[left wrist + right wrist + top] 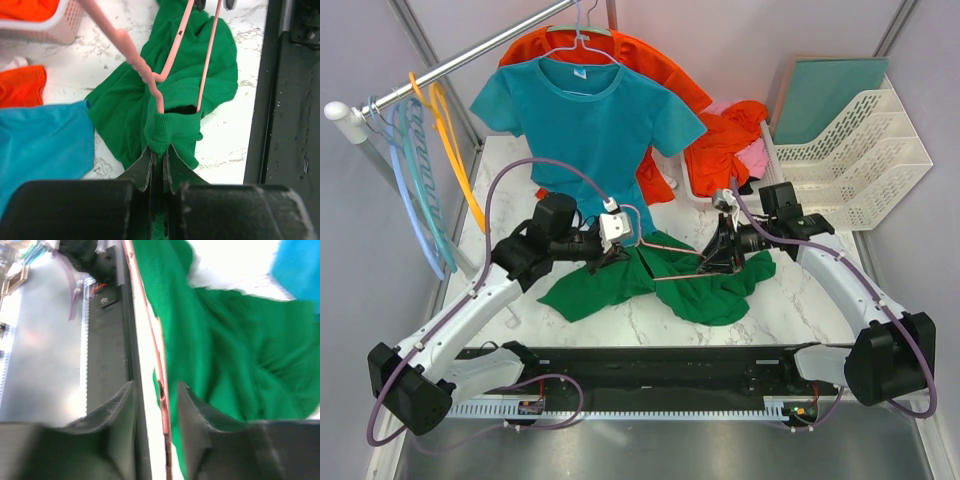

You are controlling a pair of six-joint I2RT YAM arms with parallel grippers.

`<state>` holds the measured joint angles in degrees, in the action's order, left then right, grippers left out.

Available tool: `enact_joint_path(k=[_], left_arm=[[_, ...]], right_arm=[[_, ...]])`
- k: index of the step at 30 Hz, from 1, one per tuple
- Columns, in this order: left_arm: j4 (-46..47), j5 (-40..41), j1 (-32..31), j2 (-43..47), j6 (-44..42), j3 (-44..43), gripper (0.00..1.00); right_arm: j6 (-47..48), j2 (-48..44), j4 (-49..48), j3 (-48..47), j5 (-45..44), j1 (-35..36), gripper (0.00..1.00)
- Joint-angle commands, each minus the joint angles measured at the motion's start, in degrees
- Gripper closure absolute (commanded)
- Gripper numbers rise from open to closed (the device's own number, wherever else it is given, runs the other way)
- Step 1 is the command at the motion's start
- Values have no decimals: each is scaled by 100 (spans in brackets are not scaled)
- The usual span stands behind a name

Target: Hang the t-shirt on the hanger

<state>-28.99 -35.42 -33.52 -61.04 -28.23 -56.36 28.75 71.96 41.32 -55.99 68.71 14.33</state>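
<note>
Closest to the left wrist camera, the left gripper (159, 152) is pinched tight on a folded edge of the green t-shirt (125, 107), right beneath a ribbed opening in the cloth. Two wires of the pink hanger (149, 76) run down into that opening: one shoulder arm bending off the twisted neck, and a straighter length beside it. One corner of the frame therefore appears threaded into the garment, though I cannot tell whether the opening is the collar or a sleeve.

On the right wrist camera, the right gripper (156, 387) has its jaws apart. The pink wire passes through the gap and seems to touch neither finger, with green cloth just beside it.

From above, part of the t-shirt lies crumpled on the marble surface (790, 295) between the two arms, below the hanging teal t-shirt (590, 120). Much of the hanger's triangle shows bare on top of the fabric, reaching from the left gripper toward the right one.

My reading is that the job is at an early-to-middle stage. A first insertion is made, but the far shoulder of the hanger seems to sit outside the cloth, the shirt's body is bunched rather than draped, and only its opening is held up off the table with the hanger. What remains is to work the second shoulder in, settle the collar around the neck, and raise it.
</note>
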Motion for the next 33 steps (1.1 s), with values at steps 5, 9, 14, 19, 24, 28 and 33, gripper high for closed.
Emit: enact_joint_path(k=[5,9,14,19,24,28,33], left_arm=[[798,1668,310,-408,1740,-94,98],[974,2328,346,-602,2382,-314,98],[869,2504,346,-1006,2770,-754,98],[764,2435,346,-1121,2963,-789,98],[755,2329,355,-1112,2999,-736,98],[755,2338,390,-1130,3042,-693,98],[772,2303,460,-1121,3095,-675,98]], right_arm=[[-2286,-121,-2014,-465,-2122,-718,8],[-2401,-735,-2005,-317,-2380,-870,10],[-1611,-1676,-1628,640,-2368,164,36],[-969,-1775,-2083,1327,-4581,2489,43],[-995,-1186,-3206,1450,-5866,3373,16],[-512,-843,-3595,1354,-6807,4312,16],[173,-228,-3946,1195,-7336,5044,20]])
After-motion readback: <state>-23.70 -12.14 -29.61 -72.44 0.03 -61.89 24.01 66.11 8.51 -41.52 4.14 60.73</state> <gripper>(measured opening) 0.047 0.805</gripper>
